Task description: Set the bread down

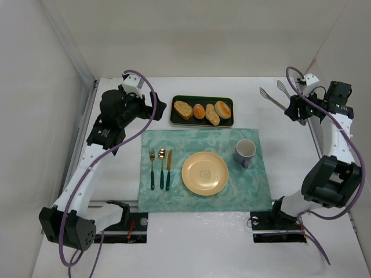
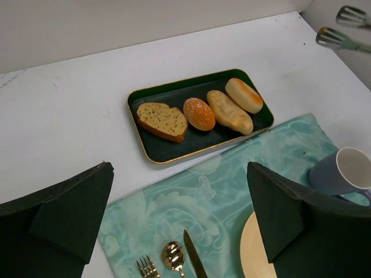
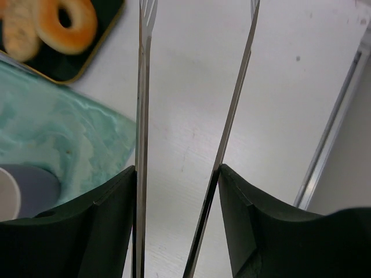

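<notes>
My right gripper (image 3: pixel 177 174) has its fingers (image 3: pixel 110 220) clamped on the two steel arms of a pair of tongs (image 3: pixel 142 87). The blades stand apart with nothing between them, and their tips point out over bare table toward the far left. The left gripper (image 2: pixel 179 171) hangs with its fingers spread wide and holds nothing, looking down at the tray (image 2: pixel 174 149). The bread (image 2: pixel 162 121) lies crumb face up at the left end of that tray, just beside the round orange bun (image 2: pixel 199 113). Its long axis runs roughly along the tray's length, slightly slanted. From above, the bread (image 1: pixel 183 109) is to the left of the tongs (image 1: pixel 272 95), with the whole tray (image 1: pixel 191 99) and the other three rolls in between, so the right wrist view catches only the tray's near corner and no slice. The left arm sits nearer the slice, but the tool is in the right, so I judge the right must sweep left across the tray and turn the blades to straddle the slice's short width. The yellow plate (image 1: pixel 204 173) waits bare, nearer me than the tray.
</notes>
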Action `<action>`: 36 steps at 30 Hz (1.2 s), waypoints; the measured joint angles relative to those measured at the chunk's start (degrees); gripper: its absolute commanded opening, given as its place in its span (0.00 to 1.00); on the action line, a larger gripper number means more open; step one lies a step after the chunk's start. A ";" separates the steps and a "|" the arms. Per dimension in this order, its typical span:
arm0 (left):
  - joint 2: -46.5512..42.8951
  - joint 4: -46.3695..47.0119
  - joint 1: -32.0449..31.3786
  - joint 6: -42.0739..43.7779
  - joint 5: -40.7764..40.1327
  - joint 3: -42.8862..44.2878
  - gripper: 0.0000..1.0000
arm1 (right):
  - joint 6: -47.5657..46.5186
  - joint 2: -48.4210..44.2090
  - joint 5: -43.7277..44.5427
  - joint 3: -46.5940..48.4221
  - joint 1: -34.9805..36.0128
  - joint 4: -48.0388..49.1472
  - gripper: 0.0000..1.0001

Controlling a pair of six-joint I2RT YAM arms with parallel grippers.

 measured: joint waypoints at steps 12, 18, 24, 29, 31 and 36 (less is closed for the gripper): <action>-0.76 0.48 0.00 -0.04 -0.59 0.00 1.00 | 8.33 -3.19 0.50 2.49 35.36 1.77 0.61; -1.62 1.14 0.00 -0.04 -1.31 0.00 1.00 | 10.75 1.75 2.32 4.50 41.57 2.49 0.61; -1.77 1.53 0.00 -0.02 -1.86 0.00 1.00 | 11.93 13.09 4.28 12.24 42.88 2.62 0.61; -1.77 1.66 0.00 -0.04 -2.05 0.00 1.00 | 14.05 20.79 3.93 21.00 43.04 0.85 0.60; -1.77 1.66 0.00 -0.02 -2.12 0.00 1.00 | 15.02 23.21 3.52 23.93 43.04 0.39 0.60; -1.77 1.66 0.00 -0.04 -2.23 0.00 1.00 | 16.74 28.06 3.26 30.88 43.04 -3.58 0.60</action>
